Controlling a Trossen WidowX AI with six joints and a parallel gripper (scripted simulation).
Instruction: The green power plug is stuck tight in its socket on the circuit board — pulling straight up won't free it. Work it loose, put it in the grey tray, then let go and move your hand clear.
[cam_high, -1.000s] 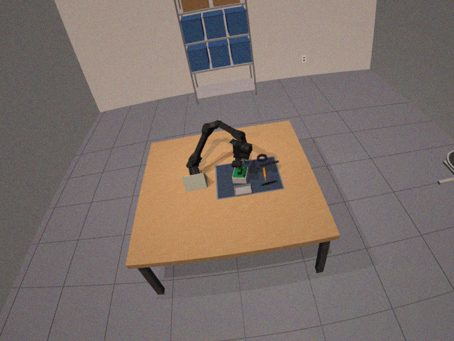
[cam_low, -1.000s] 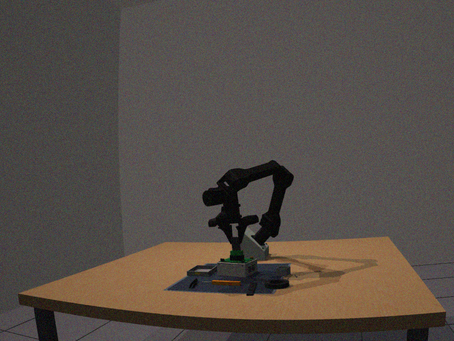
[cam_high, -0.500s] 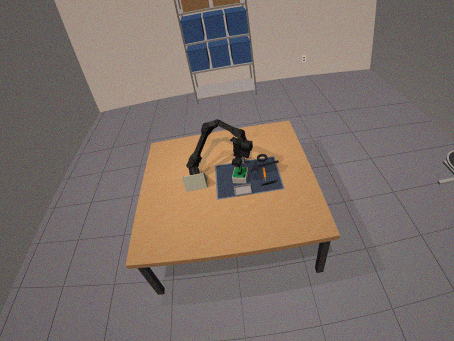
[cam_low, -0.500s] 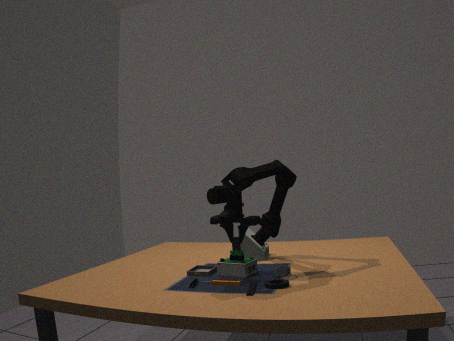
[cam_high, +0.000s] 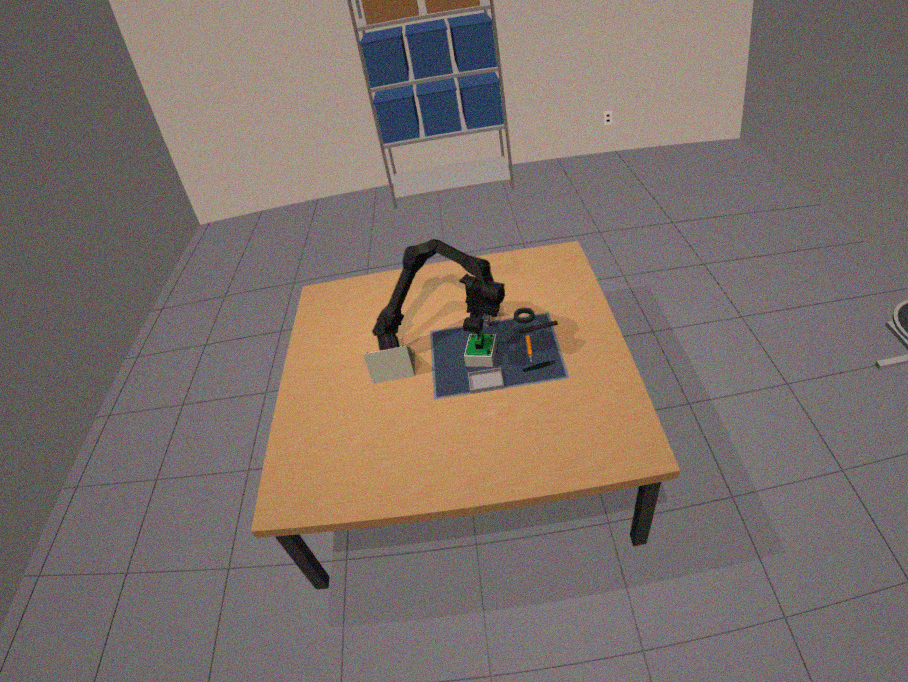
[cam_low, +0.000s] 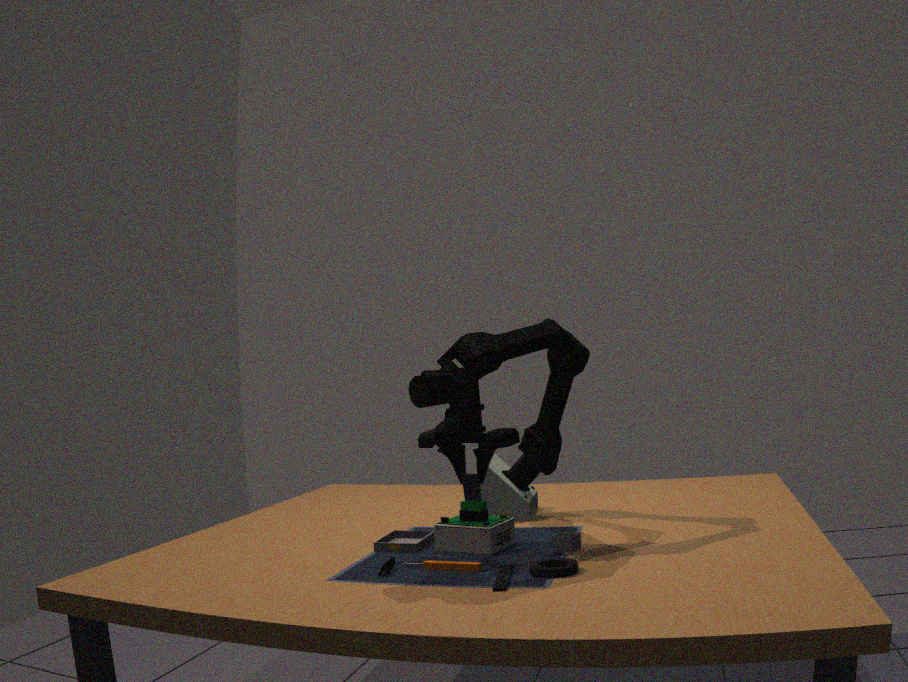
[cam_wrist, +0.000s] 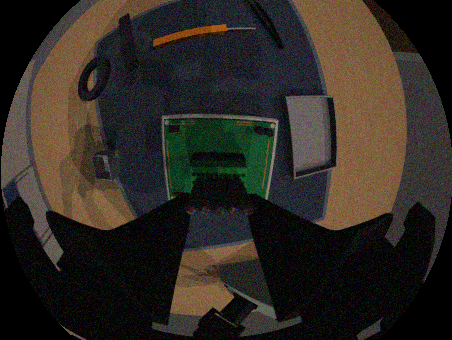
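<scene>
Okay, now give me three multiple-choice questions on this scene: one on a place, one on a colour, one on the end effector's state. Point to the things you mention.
1. Where is the grey tray (cam_high: 469, 380) (cam_low: 402, 547) (cam_wrist: 310, 135)?
A) on the blue mat (cam_high: 451, 367) (cam_low: 359, 574) (cam_wrist: 220, 95)
B) on the circuit board
C) on the floor

2. What colour is the screwdriver's handle (cam_high: 528, 345) (cam_low: 452, 566) (cam_wrist: 190, 35)?
A) red
B) orange
C) white

3. How is the end effector (cam_high: 478, 337) (cam_low: 473, 499) (cam_wrist: 218, 201)?
A) wide open
B) shut on the tray
C) shut on the green power plug (cam_low: 473, 507)

1: A, the mat shows around the tray's near sides.
2: B, all three views show orange.
3: C, the fingers meet the plug above the board.
</scene>
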